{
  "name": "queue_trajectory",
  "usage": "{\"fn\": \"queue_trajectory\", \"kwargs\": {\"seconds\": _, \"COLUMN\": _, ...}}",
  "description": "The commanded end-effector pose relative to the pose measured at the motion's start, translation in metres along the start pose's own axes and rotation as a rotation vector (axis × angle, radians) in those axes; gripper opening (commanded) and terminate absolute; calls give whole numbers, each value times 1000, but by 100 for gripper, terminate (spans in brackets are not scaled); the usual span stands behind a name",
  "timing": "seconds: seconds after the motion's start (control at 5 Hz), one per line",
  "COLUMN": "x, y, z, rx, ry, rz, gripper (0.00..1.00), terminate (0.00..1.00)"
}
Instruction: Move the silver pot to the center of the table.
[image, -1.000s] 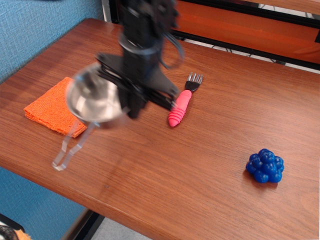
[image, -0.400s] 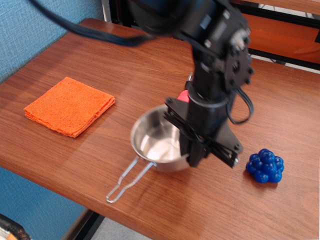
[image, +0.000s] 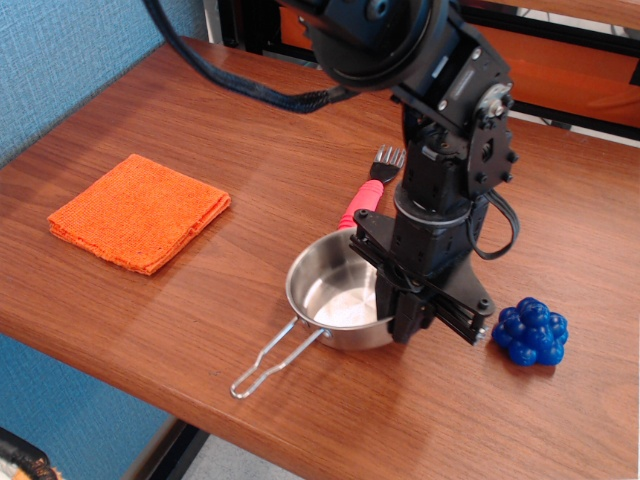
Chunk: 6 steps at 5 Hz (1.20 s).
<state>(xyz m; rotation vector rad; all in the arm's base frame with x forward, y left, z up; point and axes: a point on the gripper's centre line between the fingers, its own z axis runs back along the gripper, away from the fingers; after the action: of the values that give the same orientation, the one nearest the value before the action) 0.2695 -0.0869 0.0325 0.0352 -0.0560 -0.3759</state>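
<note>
- The small, shiny round stainless-steel pot (image: 340, 295) sits on the reddish-brown wood-grain bench (image: 250, 170), toward the front edge — its wire-loop handle reaching to the front left.
- The black end effector (image: 405, 318) is pinching the pot's right rim.
- A blue knobbly cluster (image: 531, 331) lies just right of it.
- Farther left lies a folded orange cloth (image: 139, 211).
- Behind the pot — a pink-handled black fork (image: 368, 197).
</note>
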Motion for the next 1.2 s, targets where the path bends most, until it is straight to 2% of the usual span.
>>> {"fn": "queue_trajectory", "kwargs": {"seconds": 0.0, "x": -3, "y": 6, "z": 10, "rx": -52, "ry": -59, "rz": -11, "gripper": 0, "terminate": 0}}
{"fn": "queue_trajectory", "kwargs": {"seconds": 0.2, "x": -3, "y": 7, "z": 9, "rx": -107, "ry": -71, "rz": -16, "gripper": 100, "terminate": 0}}
{"fn": "queue_trajectory", "kwargs": {"seconds": 0.4, "x": -6, "y": 9, "z": 12, "rx": -162, "ry": -76, "rz": -25, "gripper": 100, "terminate": 0}}
{"fn": "queue_trajectory", "kwargs": {"seconds": 0.8, "x": -10, "y": 17, "z": 28, "rx": -139, "ry": -116, "rz": -1, "gripper": 100, "terminate": 0}}
{"fn": "queue_trajectory", "kwargs": {"seconds": 1.0, "x": -17, "y": 34, "z": 50, "rx": -107, "ry": -175, "rz": 42, "gripper": 100, "terminate": 0}}
